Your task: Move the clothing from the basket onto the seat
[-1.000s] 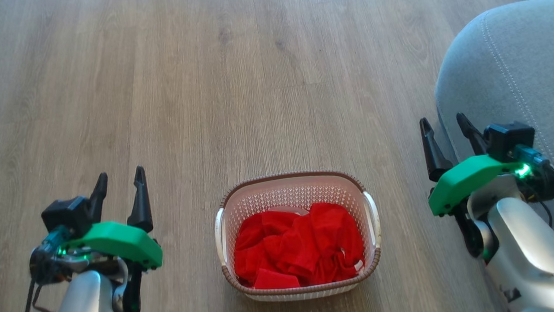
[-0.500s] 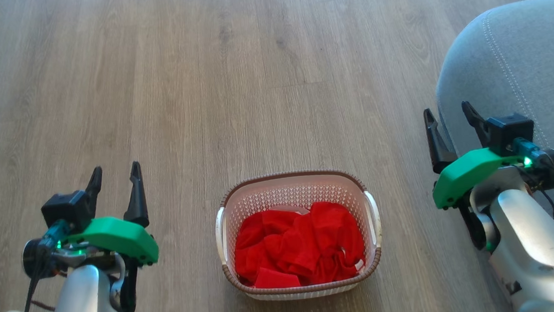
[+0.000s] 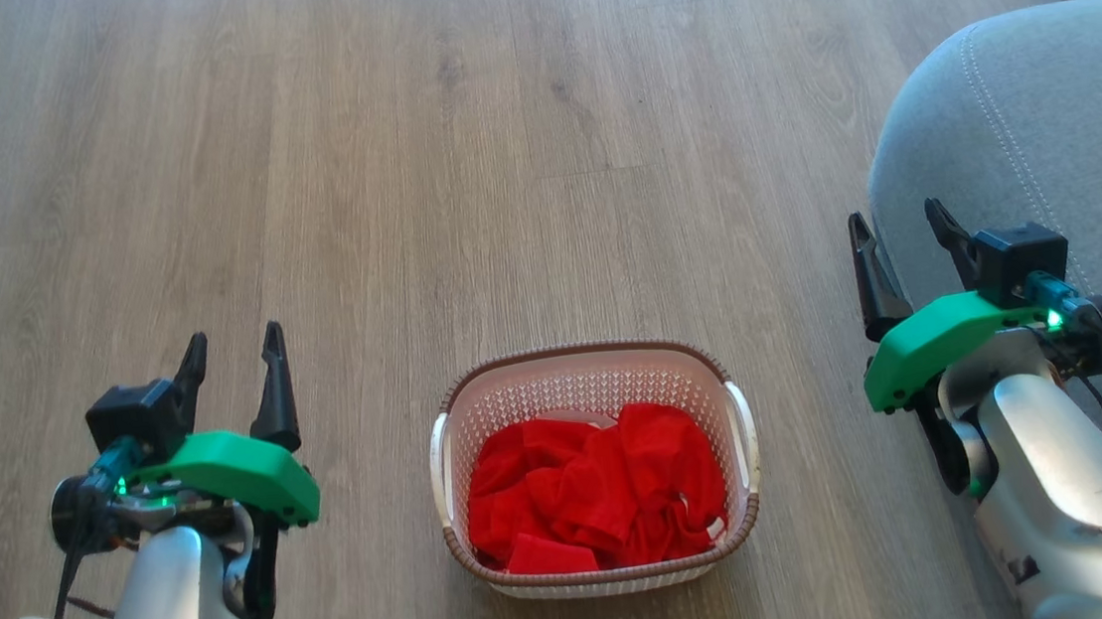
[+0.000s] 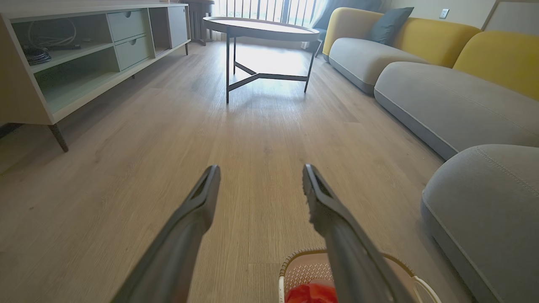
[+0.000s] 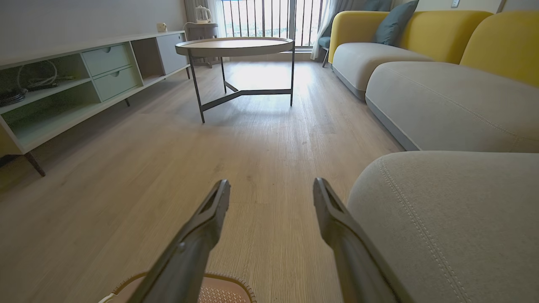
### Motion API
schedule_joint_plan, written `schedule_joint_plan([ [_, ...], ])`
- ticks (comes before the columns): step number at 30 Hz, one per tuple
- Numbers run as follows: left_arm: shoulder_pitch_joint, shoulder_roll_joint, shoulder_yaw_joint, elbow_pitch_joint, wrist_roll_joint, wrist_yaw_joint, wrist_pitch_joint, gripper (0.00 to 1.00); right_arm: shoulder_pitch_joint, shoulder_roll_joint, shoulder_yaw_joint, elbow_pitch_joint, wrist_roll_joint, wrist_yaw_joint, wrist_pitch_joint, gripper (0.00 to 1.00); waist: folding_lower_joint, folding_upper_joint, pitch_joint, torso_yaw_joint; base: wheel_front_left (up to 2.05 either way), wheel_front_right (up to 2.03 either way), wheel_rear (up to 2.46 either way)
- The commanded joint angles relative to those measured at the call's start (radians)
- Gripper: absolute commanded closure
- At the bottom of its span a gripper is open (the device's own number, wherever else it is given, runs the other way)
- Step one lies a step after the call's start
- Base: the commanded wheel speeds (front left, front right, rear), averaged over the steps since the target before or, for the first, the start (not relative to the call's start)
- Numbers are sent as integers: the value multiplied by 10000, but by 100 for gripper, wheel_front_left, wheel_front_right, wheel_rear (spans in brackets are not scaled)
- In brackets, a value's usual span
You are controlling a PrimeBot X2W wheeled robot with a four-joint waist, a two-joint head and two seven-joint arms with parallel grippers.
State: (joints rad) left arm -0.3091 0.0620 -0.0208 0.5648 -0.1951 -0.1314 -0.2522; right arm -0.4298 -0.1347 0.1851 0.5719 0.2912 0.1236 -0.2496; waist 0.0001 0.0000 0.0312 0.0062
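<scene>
Head view, biggest thing first: what lies there?
— The wood-plank floor [image 3: 498, 155] runs across the whole picture. On the robot's right stands the seat [image 3: 1073, 124], grey-blue, with a rounded corner and a line of pale stitching.
And the basket?
— The basket [image 3: 575, 355] sits on the floor, low in the middle, between the two arms and apart from the seat. It has cream perforated walls, a brown rim and a white handle on each side.
Where is the clothing?
— The clothing [image 3: 592, 495] is inside the basket, a crumpled bright red heap covering most of its bottom, with a scrap of white near the right wall.
The grippers?
— The left gripper [image 3: 234, 335] hovers over bare floor to the basket's left, fingers spread, nothing between them. The right gripper [image 3: 894, 215] hangs at the seat's edge, one finger over the floor, the other over the cushion, likewise spread and empty. Neither touches the basket or the clothing
</scene>
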Motion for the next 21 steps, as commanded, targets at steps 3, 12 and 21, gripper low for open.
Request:
schedule_joint_plan([
  [3,-450,174,289,-301,19,7,-95,0,-321,40,139,-388,-49,71,-122,0,-1,0,11,-2,0,0,0],
  [12,-484,137,4,-434,-81,7,-95,0,-448,66,14,-708,-163,71,-122,0,-1,0,432,2,0,0,0],
  [21,-1016,138,-888,-778,-513,7,-95,0,-966,192,-371,-1646,-508,71,-122,0,-1,0,2042,-6,0,0,0],
])
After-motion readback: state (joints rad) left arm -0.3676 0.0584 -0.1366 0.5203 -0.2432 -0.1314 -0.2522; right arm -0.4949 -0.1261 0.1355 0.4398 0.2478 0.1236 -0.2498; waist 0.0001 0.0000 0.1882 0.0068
